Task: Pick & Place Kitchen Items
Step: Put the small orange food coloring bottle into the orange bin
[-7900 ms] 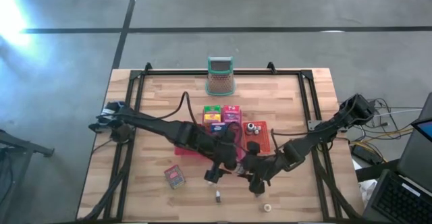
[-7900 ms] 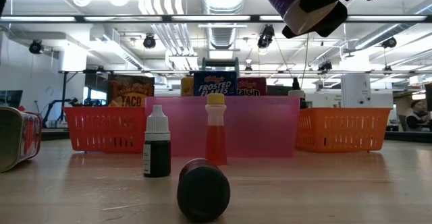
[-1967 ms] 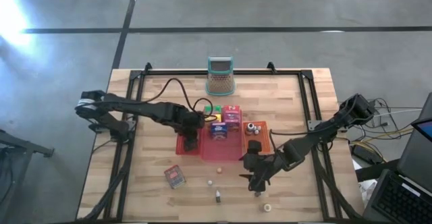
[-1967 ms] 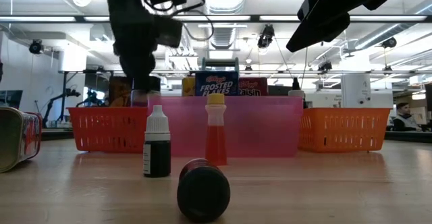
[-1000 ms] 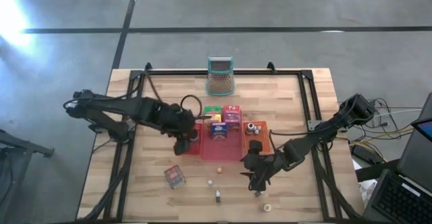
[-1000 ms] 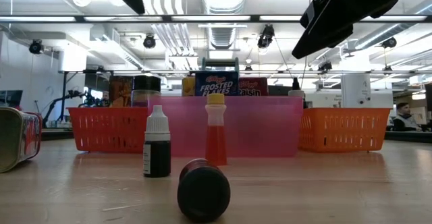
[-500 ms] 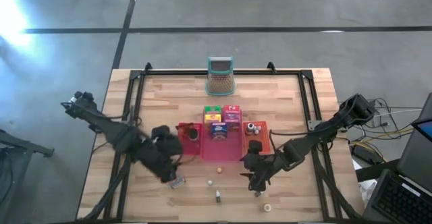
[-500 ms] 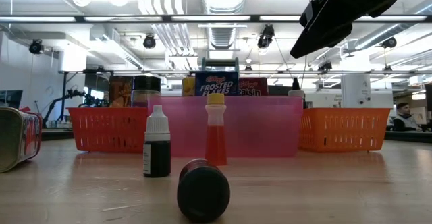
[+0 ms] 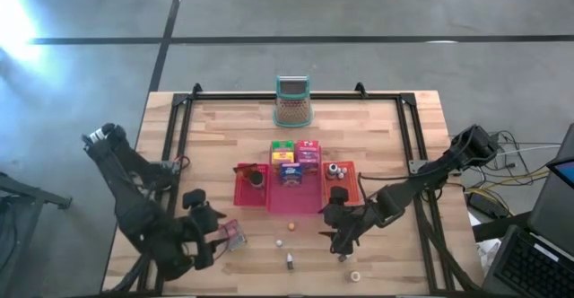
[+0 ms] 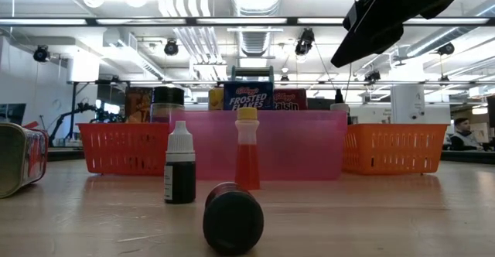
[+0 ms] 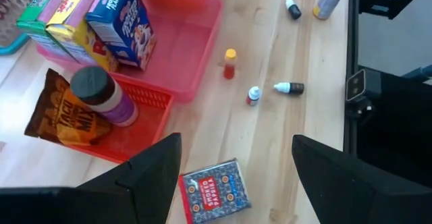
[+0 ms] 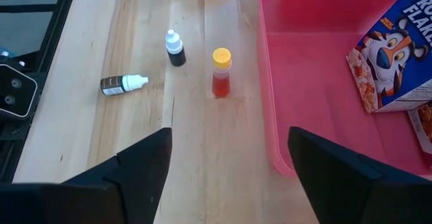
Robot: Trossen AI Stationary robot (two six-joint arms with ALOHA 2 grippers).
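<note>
Trays numbered three, side by side on the table (image 9: 395, 136): a pink tray (image 9: 309, 199) in the middle, a red tray (image 9: 240, 193) touching its left side and an orange tray (image 9: 352, 179) on its right. Four boxes clustered at the pink tray's far end: green (image 11: 34, 8), yellow (image 11: 74, 18), one reddish-pink (image 9: 308, 148), and a blue box (image 11: 125, 25) standing inside the tray. A fifth, the red box (image 11: 216, 190), lay flat on the table on the robot's side of the red tray.

The red tray held one dark-capped jar (image 11: 101, 96) and one brown packet (image 11: 57, 119), touching each other. The orange tray held a few small jars, their count unclear.

Three bottles stood loose near the pink tray's robot-side edge: a red bottle (image 12: 221, 72) with a yellow cap, upright; a dark bottle (image 12: 175, 48) with a white cap, upright; and a lying bottle (image 12: 123, 84) on its side. Two more small bottles (image 11: 293, 8) sat farther off, beyond the pink tray's right corner.

One box grater (image 9: 292, 102) stood well beyond the pink tray's far end.

The left gripper (image 11: 236, 143) hung above the red box, fingers spread wide and empty. The right gripper (image 12: 229, 133) hovered over the pink tray's robot-side right corner, near the three bottles, fingers likewise wide and empty.
</note>
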